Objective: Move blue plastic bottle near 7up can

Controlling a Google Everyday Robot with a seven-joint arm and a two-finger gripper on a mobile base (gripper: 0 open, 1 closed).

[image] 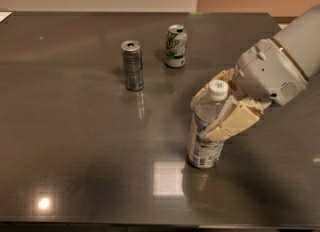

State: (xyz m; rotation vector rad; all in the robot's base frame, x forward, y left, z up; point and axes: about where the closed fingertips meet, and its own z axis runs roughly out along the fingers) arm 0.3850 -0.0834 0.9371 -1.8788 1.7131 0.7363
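Observation:
The blue plastic bottle (pixel 205 136) stands upright on the dark table (pixel 75 151), right of centre and toward the front. It is clear, with a white cap and a pale label. My gripper (pixel 214 111) comes in from the right and its cream fingers (pixel 231 121) are closed around the bottle's upper body, just under the cap. The 7up can (pixel 176 46) is white with green markings and stands upright at the back, some way beyond the bottle and slightly to its left.
A taller slim silver-blue can (pixel 132 65) stands upright left of the 7up can. The robot's white arm (pixel 285 61) reaches in from the right edge. The table's far edge meets a pale wall.

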